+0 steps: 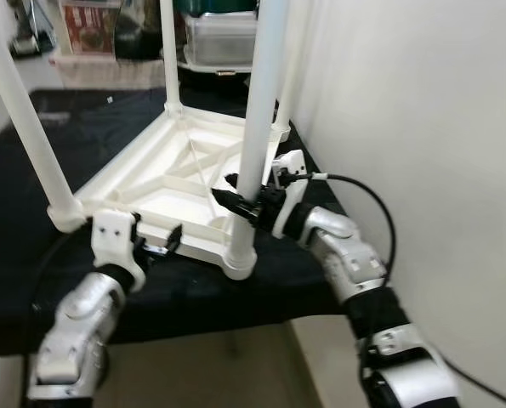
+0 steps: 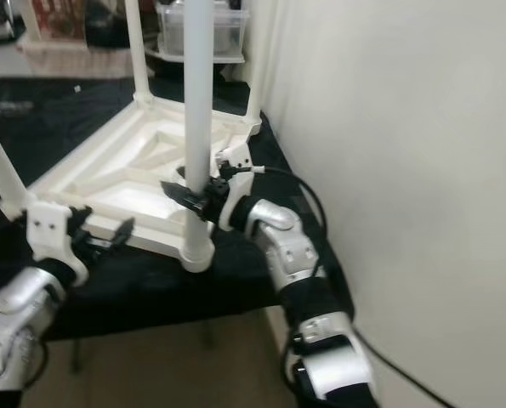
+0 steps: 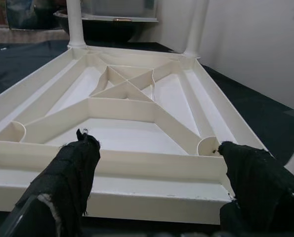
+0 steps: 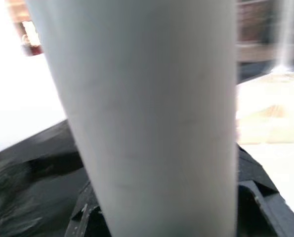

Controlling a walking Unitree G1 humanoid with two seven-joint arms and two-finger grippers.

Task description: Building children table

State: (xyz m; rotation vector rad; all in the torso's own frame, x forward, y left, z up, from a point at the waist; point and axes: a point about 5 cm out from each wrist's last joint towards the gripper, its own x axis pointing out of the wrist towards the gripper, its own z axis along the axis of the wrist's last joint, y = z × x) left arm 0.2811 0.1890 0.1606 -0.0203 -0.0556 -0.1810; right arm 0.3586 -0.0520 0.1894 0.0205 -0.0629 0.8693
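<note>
A white children's table lies upside down, its ribbed underside [image 1: 178,180] facing up on a black cloth [image 1: 91,127]. Its legs stand upright: near left leg [image 1: 23,110], far left leg [image 1: 171,51], near right leg [image 1: 257,110] and far right leg. My right gripper [image 1: 240,202] is shut around the near right leg [image 4: 147,108] just above its socket. My left gripper [image 1: 156,241] hovers open at the tabletop's near edge. Its black fingers [image 3: 72,173] stand apart on either side of the rim [image 3: 151,170], with nothing held.
A white wall [image 1: 423,102] runs close along the right side. Clear storage bins [image 1: 223,38] and clutter stand behind the table. The black cloth ends at a front edge just below my grippers, with bare floor [image 1: 235,365] beneath. A black cable [image 1: 372,200] loops off my right wrist.
</note>
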